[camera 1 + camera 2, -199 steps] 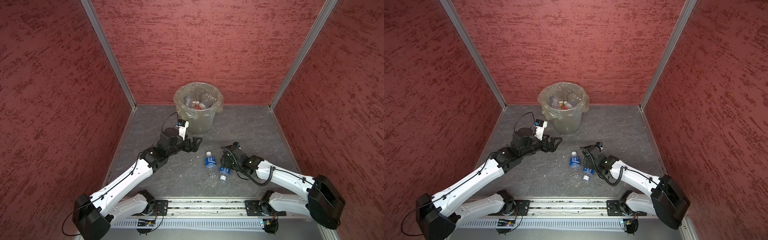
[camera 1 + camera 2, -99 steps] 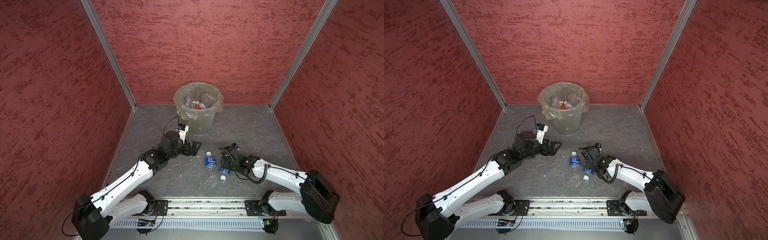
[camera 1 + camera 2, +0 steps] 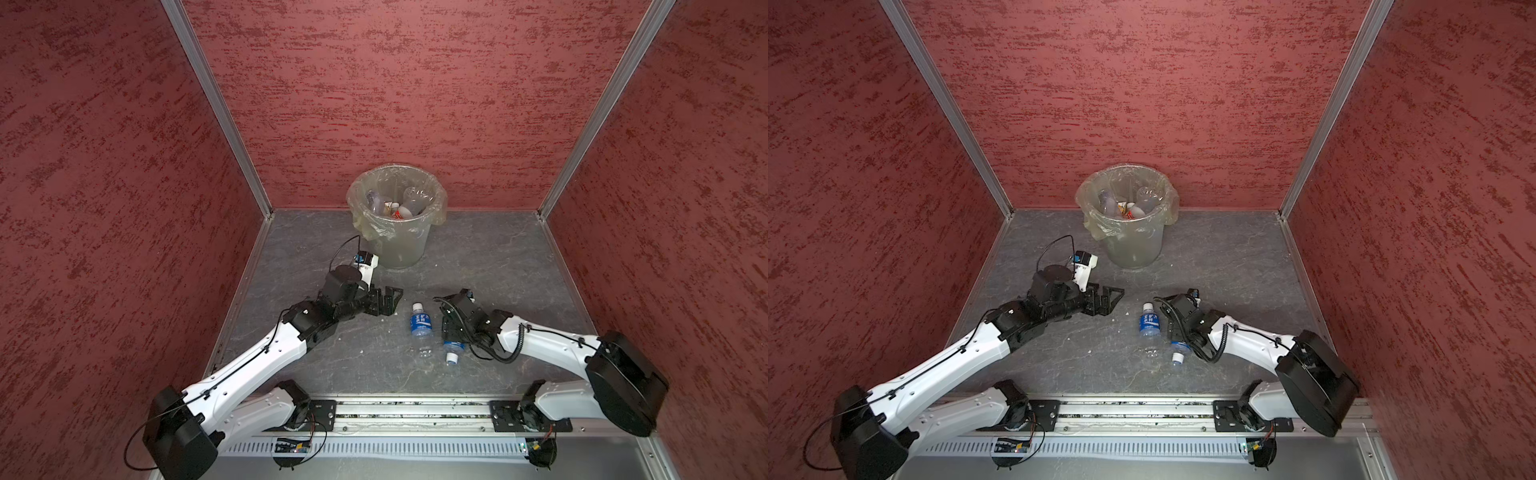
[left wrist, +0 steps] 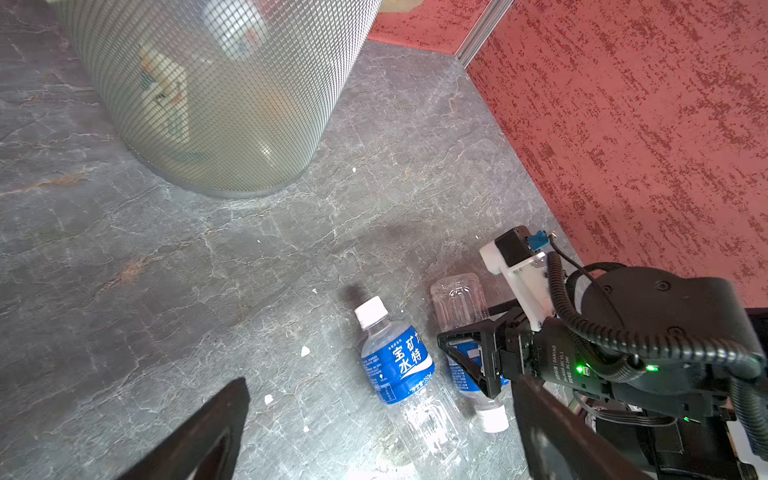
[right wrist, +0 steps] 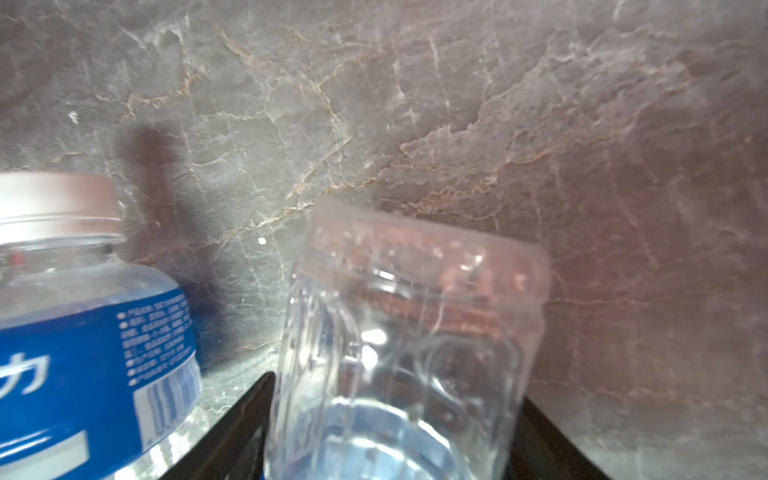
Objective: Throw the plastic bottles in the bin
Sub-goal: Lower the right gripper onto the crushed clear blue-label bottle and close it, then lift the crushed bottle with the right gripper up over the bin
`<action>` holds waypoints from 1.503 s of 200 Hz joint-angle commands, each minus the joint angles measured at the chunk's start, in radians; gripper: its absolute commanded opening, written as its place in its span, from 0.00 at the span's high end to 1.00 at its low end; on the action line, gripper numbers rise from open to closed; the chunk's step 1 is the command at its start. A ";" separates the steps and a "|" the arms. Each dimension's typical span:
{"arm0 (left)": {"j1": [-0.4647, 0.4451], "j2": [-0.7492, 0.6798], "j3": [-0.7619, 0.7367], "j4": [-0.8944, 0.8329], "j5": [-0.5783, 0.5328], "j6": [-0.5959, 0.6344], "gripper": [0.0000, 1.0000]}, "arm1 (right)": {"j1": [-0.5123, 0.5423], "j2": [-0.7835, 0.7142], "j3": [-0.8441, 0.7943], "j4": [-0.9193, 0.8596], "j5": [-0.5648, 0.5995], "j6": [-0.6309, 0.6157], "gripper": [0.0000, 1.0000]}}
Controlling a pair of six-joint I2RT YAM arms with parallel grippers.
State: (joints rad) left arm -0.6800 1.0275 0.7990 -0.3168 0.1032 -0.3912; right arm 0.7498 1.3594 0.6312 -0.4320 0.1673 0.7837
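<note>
Flanking ribbed clear bottle [image 5: 415, 299] — right claw [image 5: 397, 399]; veined grey floor [image 5: 457, 104].

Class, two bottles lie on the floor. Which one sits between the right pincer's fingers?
The bottle whose cap points away from the bin, inside the right pincer; the other bottle lies free, cap toward the bin.

The place was a robotics lab test booth. Mottled dark-red textured wall panels [image 3: 395, 83], joined by bare aluminium corner posts [image 3: 215, 104], boxed in a grey marble-patterned floor [image 3: 498, 257]. White-and-black robot arms [image 3: 257, 365] were bolted to a slotted silver metal rail [image 3: 411, 415], with small bare circuit boards [image 3: 291, 446] and loose wires below.
</note>
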 commanded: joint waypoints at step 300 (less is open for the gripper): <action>-0.016 -0.028 -0.014 -0.049 -0.020 -0.004 0.00 | -0.009 -0.256 0.179 -0.124 0.124 -0.123 0.79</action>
State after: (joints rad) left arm -0.6903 1.0214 0.7982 -0.3450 0.0994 -0.3962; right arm 0.7441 1.1736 0.7639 -0.5476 0.2283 0.6991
